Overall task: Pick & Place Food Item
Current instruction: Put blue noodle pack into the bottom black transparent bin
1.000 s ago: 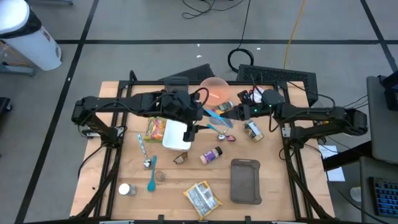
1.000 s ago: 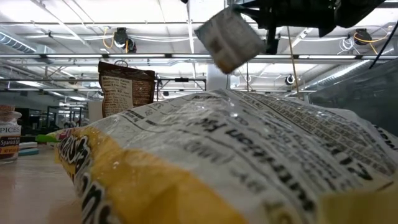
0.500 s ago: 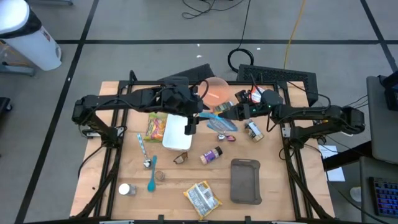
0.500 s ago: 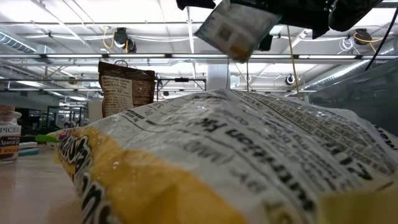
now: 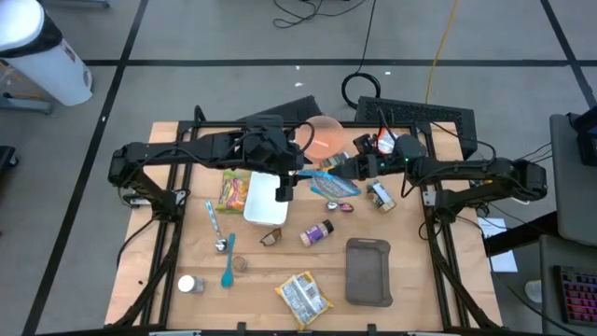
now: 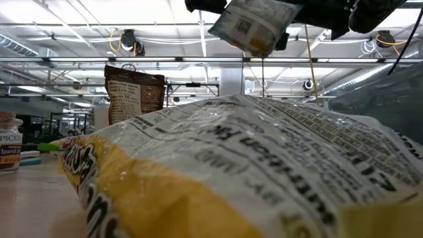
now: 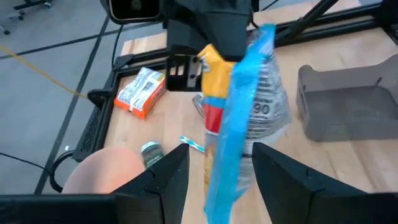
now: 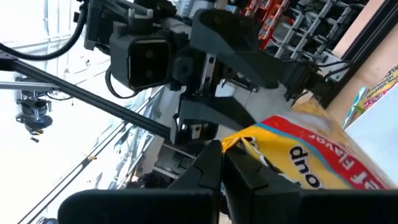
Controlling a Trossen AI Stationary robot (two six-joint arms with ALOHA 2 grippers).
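Observation:
A chip bag (image 5: 333, 183) with a blue sealed edge, yellow and red print and a silver back hangs in the air over the table's middle, between my two grippers. My right gripper (image 5: 341, 169) comes from the right and is shut on the bag's far end. My left gripper (image 5: 287, 181) comes from the left, and its two fingers stand on either side of the bag (image 7: 239, 106). The low view shows the bag's silver back (image 6: 251, 25) high up, clear of the table. My left gripper has the bag's near end (image 7: 219, 177) between its two fingers (image 7: 168, 177), one on each broad face. It comes slanting down from the table's left. The blue edge runs along the gap between the fingers. Whether both fingers touch the foil does not show plainly. My right gripper pinches the bag's yellow end seam (image 8: 241, 142) between its shut fingers (image 8: 208, 168). It comes about level from the table's right. The bag is lifted clear and reaches from this grip toward my left gripper.
Below my left gripper lie a white box (image 5: 261, 202) and a green snack pack (image 5: 233, 191). A pink plate (image 5: 322, 136), an orange box (image 7: 142, 92), a spice jar (image 5: 317, 231), a grey tray (image 5: 367, 271), a teal spoon (image 5: 227, 261) and another chip bag (image 5: 303, 297) lie around.
The held bag has tipped from a steep slant to nearly level and has risen a little. My right gripper has tipped upward with it. For the last half second both grippers have kept moving slowly.

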